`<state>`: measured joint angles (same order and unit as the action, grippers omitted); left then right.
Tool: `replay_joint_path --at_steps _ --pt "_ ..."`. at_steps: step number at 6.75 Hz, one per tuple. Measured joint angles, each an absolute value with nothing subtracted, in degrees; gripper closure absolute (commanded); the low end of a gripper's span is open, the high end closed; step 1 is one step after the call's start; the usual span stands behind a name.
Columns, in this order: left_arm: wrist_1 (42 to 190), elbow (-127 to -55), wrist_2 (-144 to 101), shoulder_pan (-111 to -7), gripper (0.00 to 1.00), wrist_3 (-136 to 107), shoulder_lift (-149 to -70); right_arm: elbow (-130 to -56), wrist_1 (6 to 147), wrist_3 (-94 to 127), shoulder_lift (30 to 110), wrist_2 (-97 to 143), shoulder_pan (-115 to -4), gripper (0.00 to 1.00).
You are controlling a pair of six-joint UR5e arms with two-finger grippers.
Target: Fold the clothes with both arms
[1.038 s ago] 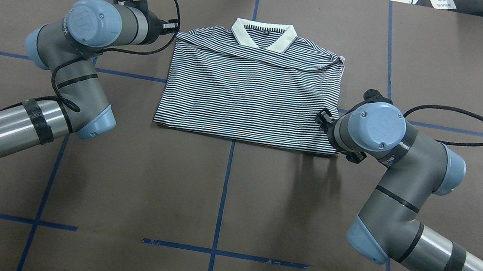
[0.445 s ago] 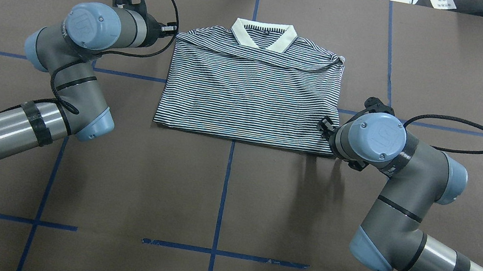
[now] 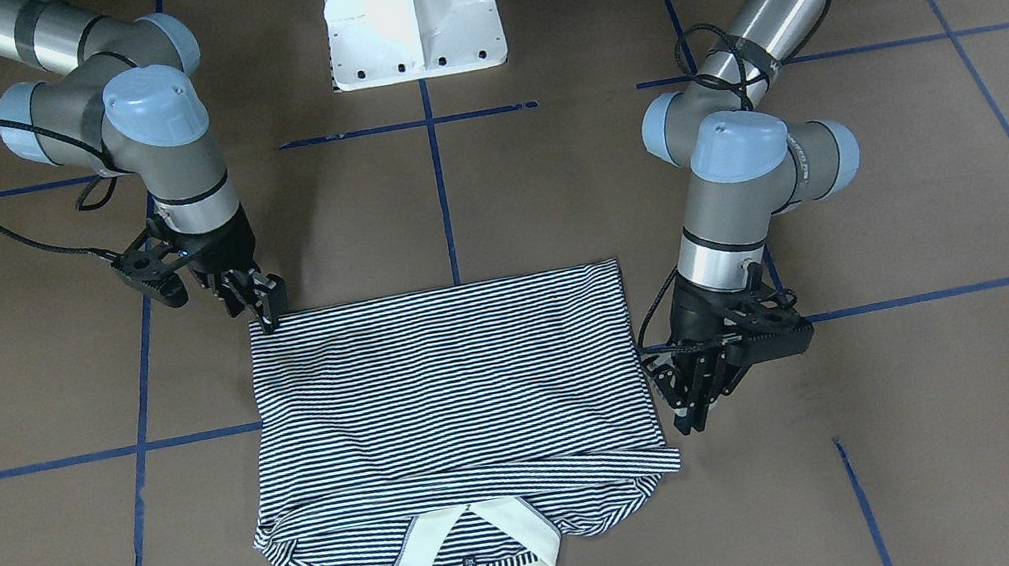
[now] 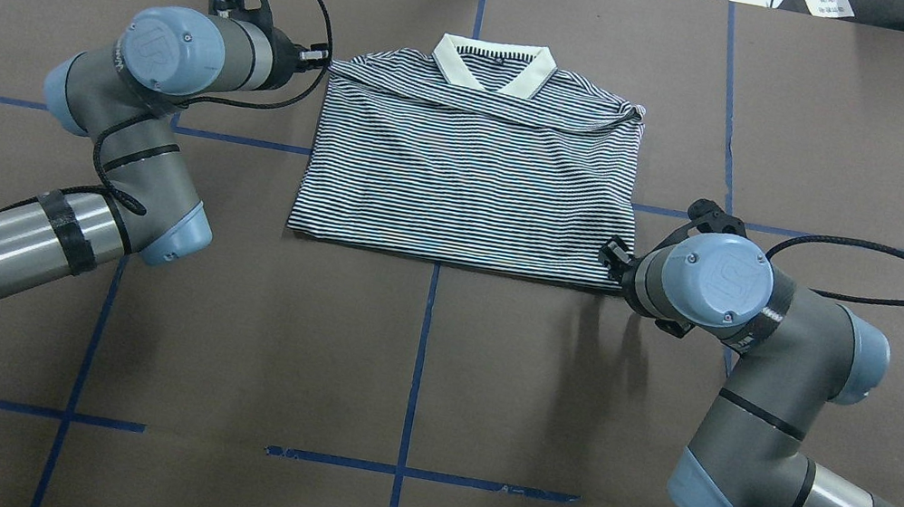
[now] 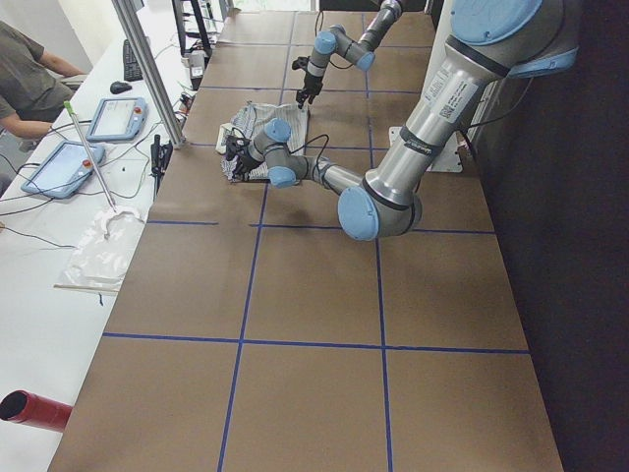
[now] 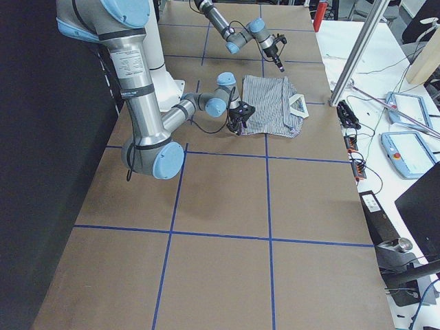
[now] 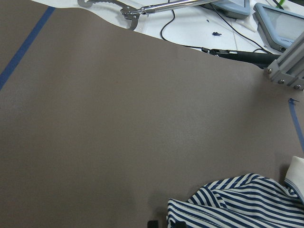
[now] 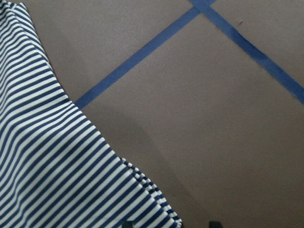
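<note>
You've got the polo shirt [image 4: 465, 173] part-folded, last fold likely left; right end effector [image 3: 268, 312] spread astride its near-right corner, left end effector [image 3: 692, 410] beside the far-left corner, grip state unclear.

A striped polo shirt [image 3: 445, 384] lies folded flat on the brown bench [image 3: 905, 189], with its cream collar [image 3: 531, 534] at the near edge. The right claw [image 3: 268, 312] points down at the shirt's far corner on the view's left, its tips right at the hem. The left claw [image 3: 691, 415] hangs just beside the opposite side edge, near the shoulder fold. A white pedestal [image 3: 410, 4] stands beyond the shirt, between the two arms.
</note>
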<state>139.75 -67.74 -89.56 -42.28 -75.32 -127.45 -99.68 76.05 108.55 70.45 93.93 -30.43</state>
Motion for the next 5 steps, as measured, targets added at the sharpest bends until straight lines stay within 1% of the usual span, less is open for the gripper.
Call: replay_joint_path --at_steps 1,2,3,4,5 --pt "139.75 -67.74 -89.56 -42.28 0.76 -75.32 -127.45 -99.68 76.03 108.55 70.54 93.74 -30.09 0.49" --pt "139.77 -67.75 -89.56 -42.28 0.76 -75.32 -127.44 -99.52 76.03 108.54 70.5 93.65 -29.77 0.65" --pt "139.8 -67.76 -89.56 -42.28 0.76 -75.32 -127.42 -99.33 76.03 108.55 70.38 93.64 -29.53 0.89" --pt "139.82 -67.76 -89.56 -42.28 0.76 -75.28 -127.35 -99.21 76.01 108.53 70.26 93.66 -29.42 1.0" --pt "139.83 -67.76 -89.54 -42.28 0.76 -75.23 -127.31 -99.17 75.94 108.47 70.16 93.7 -29.41 1.0"
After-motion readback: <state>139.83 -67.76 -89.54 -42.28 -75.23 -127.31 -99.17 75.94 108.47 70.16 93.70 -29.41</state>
